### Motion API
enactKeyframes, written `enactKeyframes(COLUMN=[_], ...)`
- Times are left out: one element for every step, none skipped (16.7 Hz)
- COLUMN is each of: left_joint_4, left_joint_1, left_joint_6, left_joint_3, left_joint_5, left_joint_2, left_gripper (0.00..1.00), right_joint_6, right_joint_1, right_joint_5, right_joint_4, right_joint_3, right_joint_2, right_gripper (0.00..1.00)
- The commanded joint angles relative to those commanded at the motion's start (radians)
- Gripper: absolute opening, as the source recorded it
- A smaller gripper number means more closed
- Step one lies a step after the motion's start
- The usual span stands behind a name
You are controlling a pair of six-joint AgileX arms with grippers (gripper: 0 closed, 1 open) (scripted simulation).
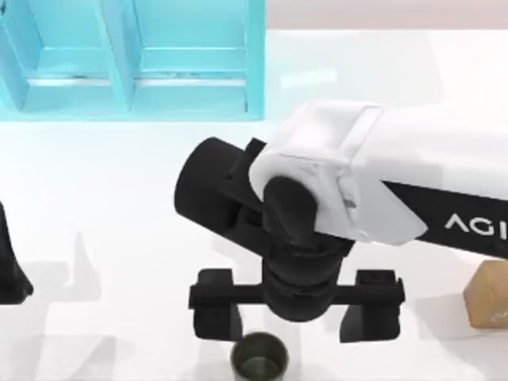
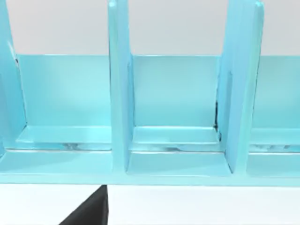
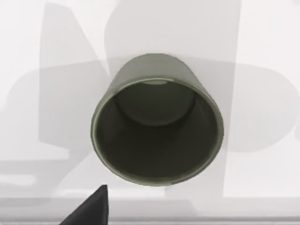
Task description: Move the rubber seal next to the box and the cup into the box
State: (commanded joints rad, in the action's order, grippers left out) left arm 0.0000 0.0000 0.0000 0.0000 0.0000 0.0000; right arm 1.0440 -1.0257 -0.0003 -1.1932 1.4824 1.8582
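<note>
Just beyond the fingertips of the right gripper, toward the table's near edge, the small dark olive-grey round cup is standing upright on the white table, its hollow facing up. The right gripper is hanging wide open and empty, its two black fingers spread far wider than the cup, with the cup lying apart from both and slightly toward the left finger. In the right wrist view the cup is sitting almost centred under the camera. Off to the gripper's right, near the table's right edge, the tan-brown cuboid rubber seal is resting, well apart from the light blue open box with dividers, which is standing far behind and to the left of the gripper. The left arm is waiting at the table's left edge, its wrist camera facing the box's compartments; whether its gripper is open I cannot tell. The cup pick appears to be the step in hand. Next, the gripper probably needs to shift over the cup, lower until the fingers are bracketing its wall, and close gently.
</note>
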Motion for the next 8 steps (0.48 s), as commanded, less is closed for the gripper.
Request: enactKeyframes(left_joint_4=[0.0, 0.0, 0.0, 0.0, 0.0, 0.0, 0.0, 0.0], left_joint_1=[0.0, 0.0, 0.0, 0.0, 0.0, 0.0, 0.0, 0.0], left_joint_6=[0.0, 0.0, 0.0, 0.0, 0.0, 0.0, 0.0, 0.0], left_joint_3=[0.0, 0.0, 0.0, 0.0, 0.0, 0.0, 0.0, 0.0], left_joint_5=[0.0, 0.0, 0.0, 0.0, 0.0, 0.0, 0.0, 0.0], left_joint_2=[0.0, 0.0, 0.0, 0.0, 0.0, 0.0, 0.0, 0.0], left_gripper=[1.0, 1.0, 1.0, 1.0, 1.0, 1.0, 1.0, 1.0], right_joint_6=[0.0, -0.001, -0.001, 0.0, 0.0, 0.001, 0.003, 0.003], right_joint_1=[-0.001, -0.002, -0.002, -0.003, -0.004, -0.004, -0.005, -0.006], right_joint_5=[0.0, 0.0, 0.0, 0.0, 0.0, 0.0, 0.0, 0.0], right_joint_4=[0.003, 0.017, 0.04, 0.075, 0.119, 0.172, 0.218, 0.255], right_joint_3=[-0.003, -0.015, -0.033, -0.057, -0.084, -0.114, -0.144, -0.171], right_joint_2=[0.001, 0.006, 0.013, 0.024, 0.035, 0.048, 0.062, 0.073], right_gripper=[1.0, 1.0, 1.0, 1.0, 1.0, 1.0, 1.0, 1.0])
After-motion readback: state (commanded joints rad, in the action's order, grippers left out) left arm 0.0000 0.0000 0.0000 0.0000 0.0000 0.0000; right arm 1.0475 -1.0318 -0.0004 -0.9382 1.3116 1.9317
